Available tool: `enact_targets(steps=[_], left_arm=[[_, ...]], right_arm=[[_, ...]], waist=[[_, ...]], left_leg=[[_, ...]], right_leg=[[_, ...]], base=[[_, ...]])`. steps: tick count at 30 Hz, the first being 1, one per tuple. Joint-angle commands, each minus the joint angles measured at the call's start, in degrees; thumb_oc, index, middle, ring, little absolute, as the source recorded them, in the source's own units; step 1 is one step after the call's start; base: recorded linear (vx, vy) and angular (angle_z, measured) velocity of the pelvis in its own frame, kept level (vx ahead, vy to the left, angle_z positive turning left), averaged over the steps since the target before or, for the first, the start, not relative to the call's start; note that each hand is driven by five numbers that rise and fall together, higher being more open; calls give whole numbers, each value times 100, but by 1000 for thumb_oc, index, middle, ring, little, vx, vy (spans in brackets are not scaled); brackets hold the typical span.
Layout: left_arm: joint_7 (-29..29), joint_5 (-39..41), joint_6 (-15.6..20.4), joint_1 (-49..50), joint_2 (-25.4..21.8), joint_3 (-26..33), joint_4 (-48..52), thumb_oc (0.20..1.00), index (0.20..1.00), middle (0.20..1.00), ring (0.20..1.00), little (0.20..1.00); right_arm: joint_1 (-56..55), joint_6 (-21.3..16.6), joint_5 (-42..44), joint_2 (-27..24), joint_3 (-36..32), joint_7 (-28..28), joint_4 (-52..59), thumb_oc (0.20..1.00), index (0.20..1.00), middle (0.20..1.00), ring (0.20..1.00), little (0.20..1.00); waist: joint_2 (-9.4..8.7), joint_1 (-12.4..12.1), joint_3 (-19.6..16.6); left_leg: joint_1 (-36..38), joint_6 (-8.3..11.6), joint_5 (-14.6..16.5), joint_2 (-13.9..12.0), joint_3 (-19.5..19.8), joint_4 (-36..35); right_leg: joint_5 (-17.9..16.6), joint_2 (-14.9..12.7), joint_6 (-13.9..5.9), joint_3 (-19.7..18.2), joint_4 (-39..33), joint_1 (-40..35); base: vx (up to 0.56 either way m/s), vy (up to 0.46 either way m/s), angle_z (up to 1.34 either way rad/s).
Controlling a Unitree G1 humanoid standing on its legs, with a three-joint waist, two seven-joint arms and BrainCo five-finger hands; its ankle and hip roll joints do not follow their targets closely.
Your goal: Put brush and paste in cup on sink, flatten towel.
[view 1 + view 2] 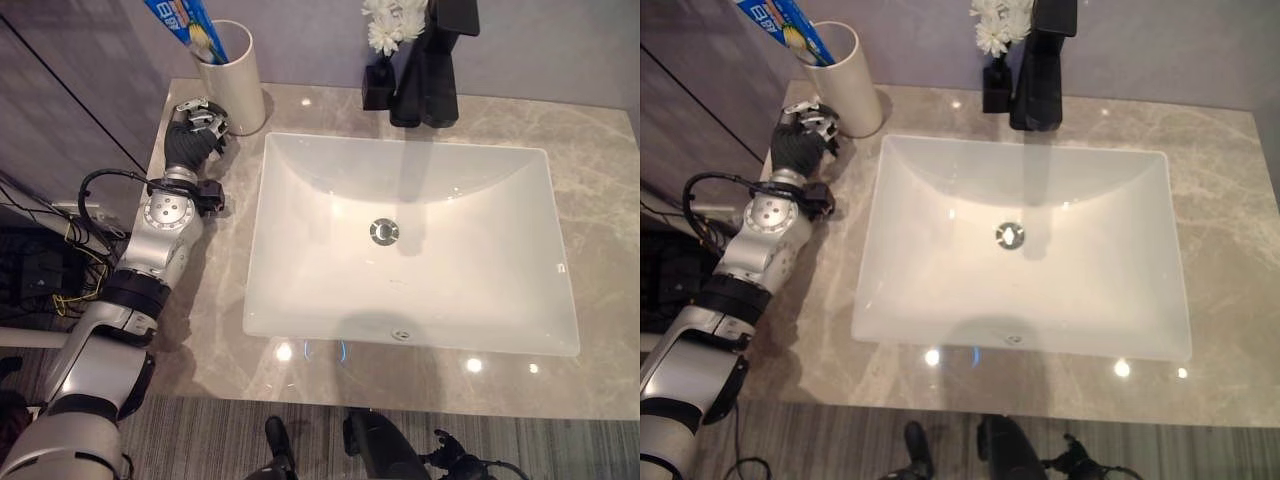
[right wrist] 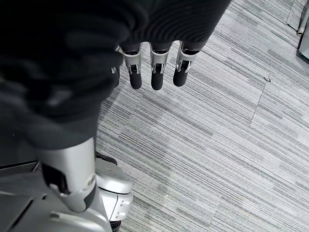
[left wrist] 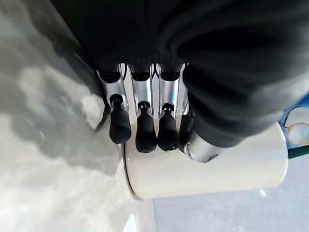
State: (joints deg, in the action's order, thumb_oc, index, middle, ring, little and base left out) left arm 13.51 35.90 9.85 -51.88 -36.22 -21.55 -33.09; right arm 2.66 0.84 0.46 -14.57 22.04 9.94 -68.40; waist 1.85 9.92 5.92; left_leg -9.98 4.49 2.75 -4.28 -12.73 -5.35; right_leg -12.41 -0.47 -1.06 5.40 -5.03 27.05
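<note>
While the right hand (image 2: 154,72) hangs idle over the grey floor (image 2: 217,135), fingers loosely straight and holding nothing, the work is all at the far left corner of the bench (image 1: 210,340). Nearest the robot lies the marble bench edge, then the white sink (image 1: 300,290) with its drain (image 1: 384,231), empty of any brush or paste. Beyond the sink's left corner, the left hand (image 1: 192,135) rests close beside the white cup (image 1: 236,85); its wrist view shows the dark fingertips (image 3: 146,135) curled just at the cup's wall, gripping nothing. In the cup stands the blue paste (image 1: 185,22), with what looks like the brush beside it, though that is hard to make out. Behind the sink stand the black tap (image 1: 432,70) and a small vase of white flowers (image 1: 385,40).

By my judgement the cup step is finished and the hand is still closed. Next comes flattening the towel, which calls for drawing the left arm clear without knocking the cup.
</note>
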Motion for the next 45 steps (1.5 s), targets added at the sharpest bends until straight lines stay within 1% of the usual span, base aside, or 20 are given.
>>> enact_targets(steps=[1, 3, 9, 16, 19, 24, 28, 32, 36, 45], left_arm=[[-14, 31, -139, -200, -123, -71, -462, 200, 200, 200, 200, 200], [62, -30, -139, -298, -132, -84, -575, 200, 200, 200, 200, 200], [138, -8, -76, -341, -157, -20, -660, 200, 200, 200, 200, 200], [217, -5, -93, -195, -306, 167, -803, 200, 200, 200, 200, 200], [345, -4, -75, -267, -347, 296, -1006, 200, 200, 200, 200, 200], [471, -19, -47, -597, -483, 247, -1287, 200, 200, 200, 200, 200], [494, -60, -36, -732, -556, 187, -1337, 200, 200, 200, 200, 200], [455, -294, -47, -971, -599, -45, -1425, 200, 200, 200, 200, 200], [462, -410, -16, -1106, -371, -174, -1409, 200, 200, 200, 200, 200], [404, -636, -1, -1062, 14, -292, -1249, 200, 200, 200, 200, 200]], right_arm=[[225, -3, 159, -159, 68, 88, 9, 1000, 1000, 1000, 1000, 1000], [244, -19, 168, -171, 94, 85, 51, 1000, 1000, 1000, 1000, 1000], [240, -44, 181, -179, 110, 107, 82, 1000, 1000, 1000, 1000, 1000], [196, -45, 133, -210, 83, 132, 38, 1000, 1000, 1000, 1000, 1000], [209, -67, 132, -259, 70, 153, 72, 1000, 1000, 1000, 1000, 1000], [220, -143, 214, -251, 138, 157, 252, 1000, 1000, 1000, 1000, 1000], [196, -175, 260, -227, 181, 141, 305, 1000, 1000, 1000, 1000, 1000], [157, -218, 275, -238, 207, 144, 283, 1000, 1000, 1000, 1000, 1000], [112, -214, 251, -249, 218, 168, 129, 1000, 1000, 1000, 1000, 1000], [31, -279, 250, -267, 243, 161, 177, 1000, 1000, 1000, 1000, 1000]], waist=[[135, 142, 493], [170, 142, 503], [204, 159, 492], [228, 155, 451], [261, 151, 470], [218, 191, 516], [187, 210, 524], [174, 270, 544], [157, 322, 525], [147, 401, 551]], left_leg=[[429, 360, -614, -122, 140, 35], [427, 381, -687, -132, 148, 35], [429, 411, -739, -171, 149, 35], [474, 443, -815, -254, 125, 35], [514, 462, -866, -294, 110, 35], [419, 500, -970, -323, 145, 35], [375, 506, -982, -337, 107, 35], [358, 524, -990, -371, 13, 35], [330, 529, -941, -380, -15, 35], [358, 505, -838, -354, -49, 35]], right_leg=[[670, -31, -447, 166, 52, -733], [679, -21, -434, 180, 47, -725], [736, 25, -401, 198, 66, -723], [810, 95, -355, 241, 97, -729], [856, 145, -342, 266, 100, -747], [803, 171, -351, 234, 83, -656], [766, 194, -359, 189, 69, -602], [726, 222, -357, 102, 77, -521], [702, 207, -366, 89, 75, -482], [663, 187, -365, 63, 95, -459]], base=[[41, -26, -1], [39, -27, -1], [28, -21, -2], [34, -28, -1], [32, -15, -1], [2, -6, 0], [-2, -3, -1], [-1, 4, -2], [-6, 4, -6], [0, 0, 0]])
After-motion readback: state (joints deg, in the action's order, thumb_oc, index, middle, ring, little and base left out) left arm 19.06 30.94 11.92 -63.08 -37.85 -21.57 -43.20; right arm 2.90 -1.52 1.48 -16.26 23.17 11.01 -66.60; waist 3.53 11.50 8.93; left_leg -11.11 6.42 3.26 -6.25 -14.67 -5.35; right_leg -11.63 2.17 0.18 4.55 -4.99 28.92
